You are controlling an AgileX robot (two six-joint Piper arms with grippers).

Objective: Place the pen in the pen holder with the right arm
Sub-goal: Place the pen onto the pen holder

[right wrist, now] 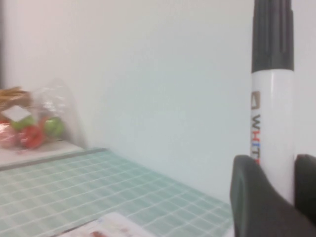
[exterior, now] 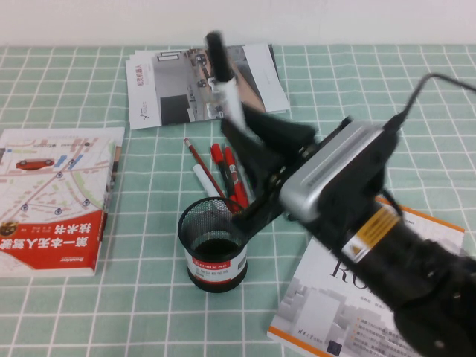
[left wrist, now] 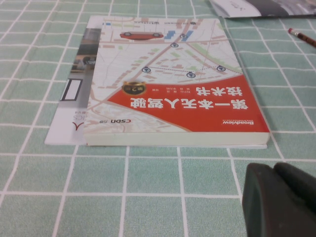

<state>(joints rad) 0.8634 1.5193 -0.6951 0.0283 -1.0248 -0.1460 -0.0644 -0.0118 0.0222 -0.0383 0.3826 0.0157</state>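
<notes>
My right gripper (exterior: 242,123) is shut on the pen (exterior: 224,78), a white marker with a black cap. It holds the pen raised and nearly upright, cap end up, above the table and just behind the pen holder (exterior: 213,245). The holder is a black mesh cup with a red-and-white band, standing upright in the middle of the table. In the right wrist view the pen (right wrist: 273,113) stands between the fingers (right wrist: 254,202). My left gripper (left wrist: 279,200) is shut and empty, low over the cloth beside the red-and-white book (left wrist: 173,84).
Red pens (exterior: 229,169), a white marker (exterior: 204,178) and a red pencil (exterior: 196,155) lie behind the holder. A map book (exterior: 56,197) lies at the left, a brochure (exterior: 175,85) at the back, and another book (exterior: 327,312) under the right arm.
</notes>
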